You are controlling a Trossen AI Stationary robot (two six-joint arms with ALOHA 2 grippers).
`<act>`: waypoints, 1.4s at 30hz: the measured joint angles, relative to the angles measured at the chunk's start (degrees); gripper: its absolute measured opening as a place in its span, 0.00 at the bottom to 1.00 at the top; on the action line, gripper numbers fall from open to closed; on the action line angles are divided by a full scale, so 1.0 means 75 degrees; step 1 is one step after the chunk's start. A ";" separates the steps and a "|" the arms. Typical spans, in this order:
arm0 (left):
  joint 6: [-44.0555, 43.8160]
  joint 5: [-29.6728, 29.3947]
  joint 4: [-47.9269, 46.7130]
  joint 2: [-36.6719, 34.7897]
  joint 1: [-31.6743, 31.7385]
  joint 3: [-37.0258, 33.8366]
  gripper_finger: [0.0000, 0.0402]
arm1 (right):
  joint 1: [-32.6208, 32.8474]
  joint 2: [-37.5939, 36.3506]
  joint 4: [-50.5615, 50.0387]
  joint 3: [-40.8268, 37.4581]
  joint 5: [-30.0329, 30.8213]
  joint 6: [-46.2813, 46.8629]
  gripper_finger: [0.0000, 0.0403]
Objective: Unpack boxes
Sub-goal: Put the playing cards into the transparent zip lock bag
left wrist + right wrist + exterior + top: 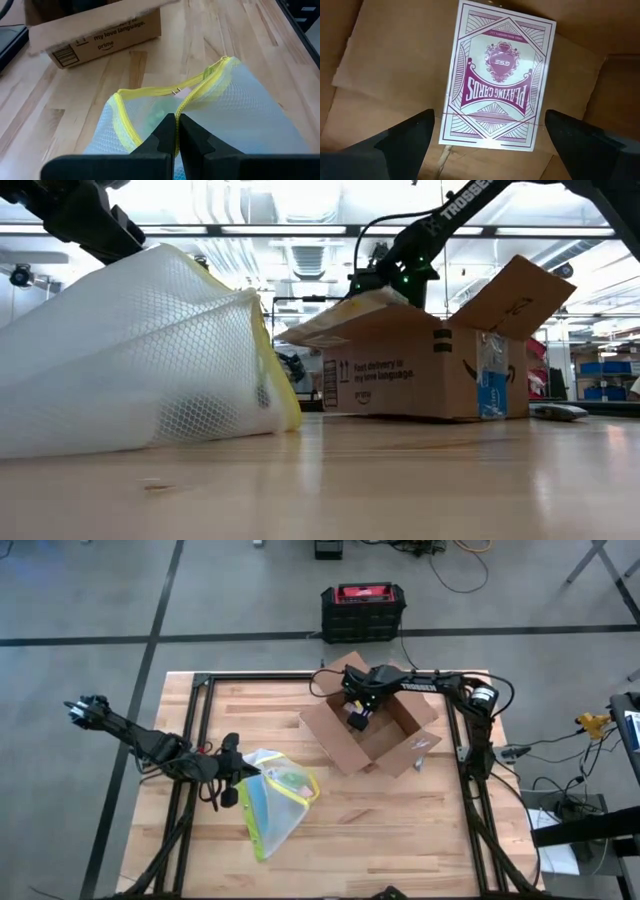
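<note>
Box (372,726) is sitting open on the wooden surface (400,840), toward the far right part of it, with its flaps spread outward. The right gripper (357,716) is hanging over the box opening, and its fingers (405,140) are standing wide apart, gripping nothing. Below them a card pack (496,75) (purple and white, with "PLAYING CARDS" printed on it) is lying flat on the cardboard bottom inside the box. The left gripper (232,785) is resting at the left side of the surface, and its fingers (162,137) are pressed together on the yellow edge of a mesh pouch (275,800). The pouch is lying near the box but apart from it.
</note>
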 joint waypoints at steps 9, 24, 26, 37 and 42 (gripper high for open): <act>0.0003 0.0004 0.0002 0.0000 -0.0002 0.0000 0.00 | 0.0165 0.0043 -0.0381 -0.0001 0.0432 0.0569 0.91; 0.0045 0.0015 -0.0002 -0.0003 0.0001 0.0000 0.00 | 0.0896 0.0080 -0.1237 0.0725 -0.0338 0.1006 0.91; 0.0117 0.0015 -0.0003 -0.0003 0.0001 0.0000 0.00 | 0.1046 0.0083 -0.1274 0.0756 -0.0334 0.1108 0.91; 0.0362 0.0029 -0.0004 -0.0015 0.0000 0.0000 0.00 | 0.1419 0.0083 -0.1490 0.1416 -0.0243 0.2337 0.91; 0.0404 0.0032 -0.0001 -0.0028 -0.0001 0.0000 0.00 | 0.1396 0.0132 -0.1154 0.1468 0.0532 0.4094 0.91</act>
